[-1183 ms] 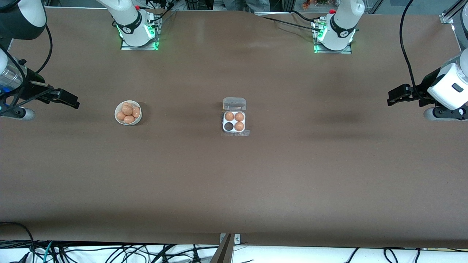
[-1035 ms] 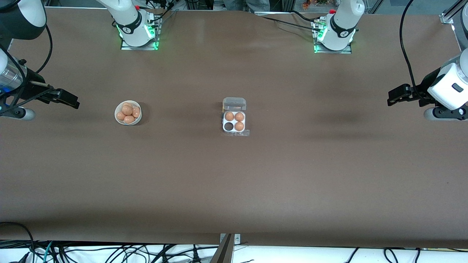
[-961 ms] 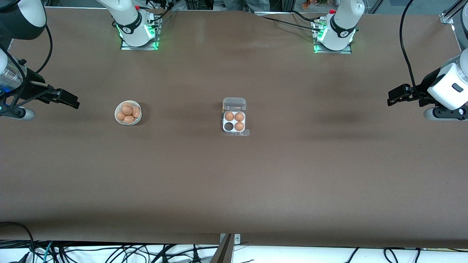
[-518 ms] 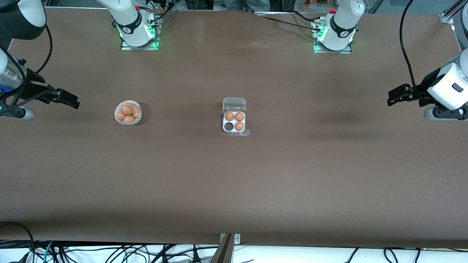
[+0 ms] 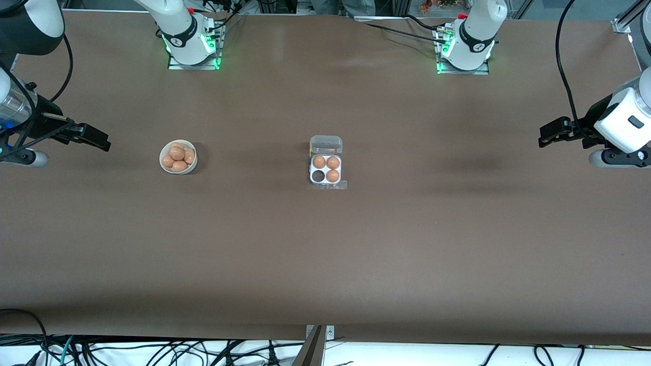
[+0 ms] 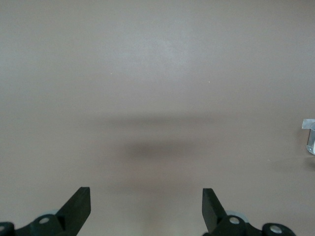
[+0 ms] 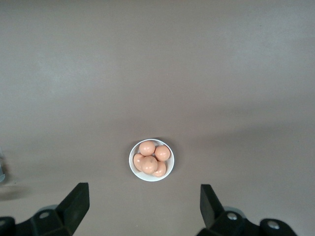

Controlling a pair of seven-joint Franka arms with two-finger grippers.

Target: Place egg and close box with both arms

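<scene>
While parked up in the air at the right arm's end of the table, right gripper (image 5: 99,141) spread wide, nothing between the fingers (image 7: 76,204); empty and ready, presumably so an egg can be taken without a re-open first. Seen from its wrist, hangs over bare table with the white bowl (image 7: 133,167) just ahead of the fingertips, toward the table's middle. Five or so orange-brown eggs heaped in the bowl; topmost egg (image 7: 149,164) sits proud of the rest, so likely the easiest pick. Heaping probably means neighbours will shift on contact.

Further out from the right gripper, past the bowl and well apart from it, the box (image 5: 325,170) at mid-table. Lid (image 5: 326,145) thrown back flat, hinge on the edge toward the bases, so cells open from above. Three cells filled; the fourth cell (image 5: 318,176), on the side nearer the front camera and toward the bowl, empty and dark. Handy: the vacant cell on the right arm's approach side.

Left gripper (image 5: 552,133) likewise spread wide and empty, aloft at the left arm's end, waiting. Bare table under it in its wrist view, only a corner of the box at the frame's edge, well ahead of its fingers. Judged kept back for the lid, since closing asks for both arms. No egg lifted yet; lid not yet shut.
</scene>
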